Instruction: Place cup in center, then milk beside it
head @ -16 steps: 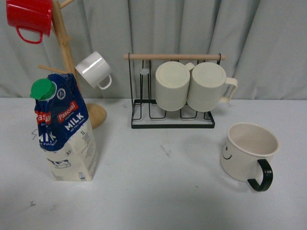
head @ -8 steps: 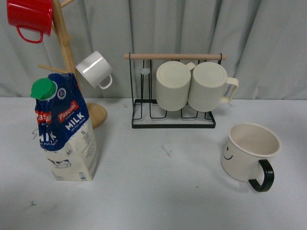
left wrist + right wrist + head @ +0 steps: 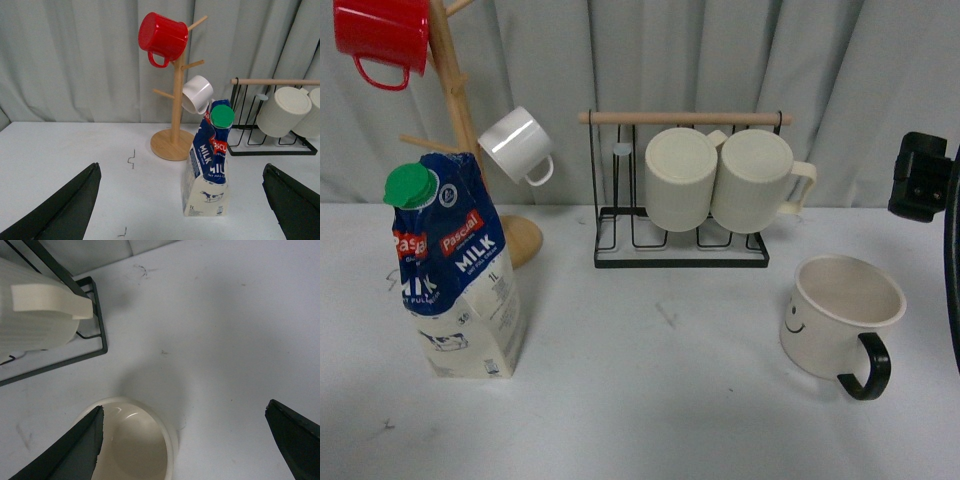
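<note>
Cup (image 3: pixel 132 440) sits near one finger of the spread right gripper (image 3: pixel 184 412); milk (image 3: pixel 207 170) stands beyond the spread left gripper (image 3: pixel 181 170).

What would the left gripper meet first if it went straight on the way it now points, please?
Most likely the milk: it stands upright just off centre ahead of the open left gripper, with the mug tree further back. Depth is hard to judge from this view.
</note>
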`<state>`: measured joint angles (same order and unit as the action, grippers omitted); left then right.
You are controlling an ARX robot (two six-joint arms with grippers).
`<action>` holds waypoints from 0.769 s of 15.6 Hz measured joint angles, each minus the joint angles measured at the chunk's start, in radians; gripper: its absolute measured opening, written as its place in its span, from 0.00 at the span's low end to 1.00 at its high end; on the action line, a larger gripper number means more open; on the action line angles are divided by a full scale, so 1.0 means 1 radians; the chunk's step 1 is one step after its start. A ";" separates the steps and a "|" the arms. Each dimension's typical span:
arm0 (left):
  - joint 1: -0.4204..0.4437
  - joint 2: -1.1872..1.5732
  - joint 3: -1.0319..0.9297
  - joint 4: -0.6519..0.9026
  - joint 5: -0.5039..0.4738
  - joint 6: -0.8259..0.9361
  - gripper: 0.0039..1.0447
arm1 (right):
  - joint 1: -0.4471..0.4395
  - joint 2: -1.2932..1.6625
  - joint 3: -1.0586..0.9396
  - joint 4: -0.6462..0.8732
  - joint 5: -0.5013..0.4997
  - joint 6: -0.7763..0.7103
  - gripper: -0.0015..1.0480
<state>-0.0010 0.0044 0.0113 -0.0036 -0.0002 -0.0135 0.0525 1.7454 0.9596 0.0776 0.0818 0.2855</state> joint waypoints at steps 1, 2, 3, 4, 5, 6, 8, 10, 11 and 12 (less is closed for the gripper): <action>0.000 0.000 0.000 0.000 0.000 0.000 0.94 | 0.000 0.023 -0.001 0.010 -0.003 0.003 0.94; 0.000 0.000 0.000 0.000 0.000 0.000 0.94 | 0.000 0.051 -0.002 0.016 -0.005 0.003 0.94; 0.000 0.000 0.000 0.000 0.000 0.000 0.94 | 0.000 0.075 -0.008 0.023 -0.013 0.005 0.94; 0.000 0.000 0.000 0.000 0.000 0.000 0.94 | 0.000 0.095 -0.009 0.025 -0.024 0.006 0.94; 0.000 0.000 0.000 0.000 0.000 0.000 0.94 | 0.002 0.106 -0.009 0.029 -0.035 0.014 0.94; 0.000 0.000 0.000 0.000 0.000 0.000 0.94 | 0.009 0.114 -0.009 0.029 -0.046 0.023 0.94; 0.000 0.000 0.000 0.000 0.000 0.000 0.94 | 0.022 0.142 -0.006 0.020 -0.053 0.040 0.94; 0.000 0.000 0.000 0.000 0.000 0.000 0.94 | 0.032 0.167 -0.008 0.025 -0.045 0.048 0.94; 0.000 0.000 0.000 0.000 0.000 0.000 0.94 | 0.032 0.167 -0.012 0.033 -0.045 0.048 0.94; 0.000 0.000 0.000 0.000 0.000 0.000 0.94 | 0.032 0.167 -0.016 0.042 -0.045 0.048 0.94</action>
<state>-0.0013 0.0044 0.0113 -0.0032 -0.0002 -0.0135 0.0841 1.9121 0.9440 0.1196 0.0372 0.3340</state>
